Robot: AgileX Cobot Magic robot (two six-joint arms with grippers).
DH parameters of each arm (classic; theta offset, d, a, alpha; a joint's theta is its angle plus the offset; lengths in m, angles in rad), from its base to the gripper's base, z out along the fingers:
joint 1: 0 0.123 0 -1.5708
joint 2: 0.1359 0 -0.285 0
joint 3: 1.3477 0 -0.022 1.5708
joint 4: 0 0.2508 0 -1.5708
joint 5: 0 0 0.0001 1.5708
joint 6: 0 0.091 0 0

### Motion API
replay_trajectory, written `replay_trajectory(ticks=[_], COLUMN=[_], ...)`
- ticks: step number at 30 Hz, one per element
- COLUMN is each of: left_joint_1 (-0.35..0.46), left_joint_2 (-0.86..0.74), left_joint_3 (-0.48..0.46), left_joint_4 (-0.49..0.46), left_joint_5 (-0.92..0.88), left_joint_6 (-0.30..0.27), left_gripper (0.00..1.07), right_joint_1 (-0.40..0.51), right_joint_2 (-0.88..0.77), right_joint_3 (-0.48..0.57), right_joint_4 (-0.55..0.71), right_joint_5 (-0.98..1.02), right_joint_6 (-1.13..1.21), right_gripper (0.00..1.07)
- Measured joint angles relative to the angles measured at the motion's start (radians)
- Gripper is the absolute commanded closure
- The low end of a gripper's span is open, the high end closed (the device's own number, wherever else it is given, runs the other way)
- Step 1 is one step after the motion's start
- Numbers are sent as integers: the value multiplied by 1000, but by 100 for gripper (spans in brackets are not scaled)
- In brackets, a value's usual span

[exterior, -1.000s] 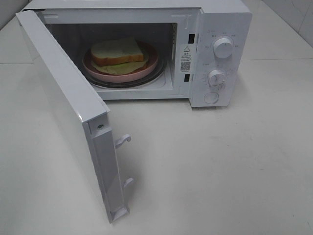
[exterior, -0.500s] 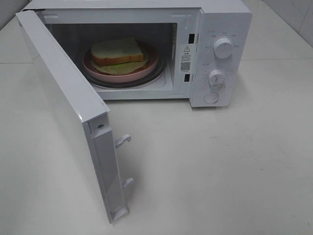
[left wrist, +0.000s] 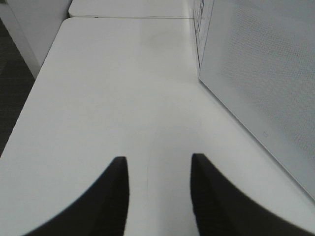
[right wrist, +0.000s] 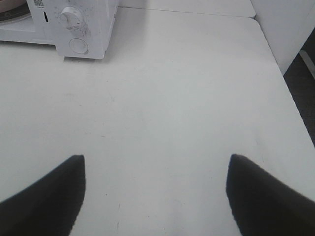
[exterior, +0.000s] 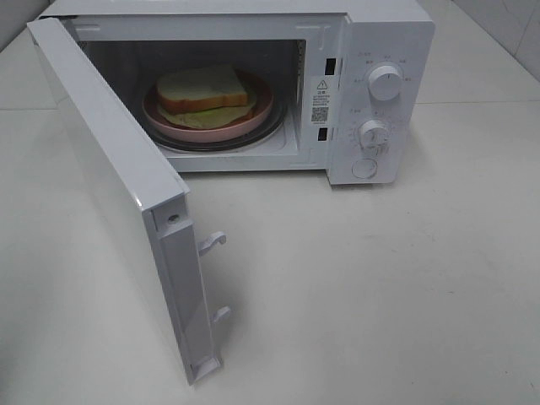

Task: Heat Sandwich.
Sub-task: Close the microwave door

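Inside the open microwave (exterior: 384, 42), the sandwich (exterior: 202, 88) rests on a pink plate (exterior: 258, 116). The left gripper (left wrist: 158, 159) and right gripper (right wrist: 157, 159) hang parted and empty. The door (exterior: 110, 169) likely needs a steady, flat push on its outer face.

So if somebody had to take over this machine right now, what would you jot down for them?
Left gripper: open, empty, over the table beside the microwave door.
Right gripper: wide open, empty, over the table on the knob side of the microwave.
Sandwich: on the pink plate inside the microwave.
Done: sandwich loaded.
Left to do: shut the door, then set the knobs to heat.
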Motion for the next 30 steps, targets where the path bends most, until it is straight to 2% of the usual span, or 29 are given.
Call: replay_trajectory(ticks=[1,2,3,5,11,20,26,30], left_joint_1=[0,0,0,0,0,0,0,0], left_joint_2=[13,13,41,68,124,251,351,496], left_joint_3=[0,0,0,7,80,226,263,270], left_joint_4=[0,0,-1,-1,-1,-1,7,25], left_joint_5=[-17,-17,-58,-111,-251,-654,-862,-1084], left_joint_6=[0,0,0,0,0,0,0,0], left_gripper=[88,88,99,107,107,107,107,107], right_joint_1=[0,0,0,0,0,0,0,0], right_joint_2=[0,0,0,0,0,0,0,0], right_joint_3=[0,0,0,0,0,0,0,0], right_joint_4=[0,0,0,0,0,0,0,0], right_joint_5=[0,0,0,0,0,0,0,0], right_joint_6=[0,0,0,0,0,0,0,0], right_gripper=[31,31,31,31,31,31,31,31])
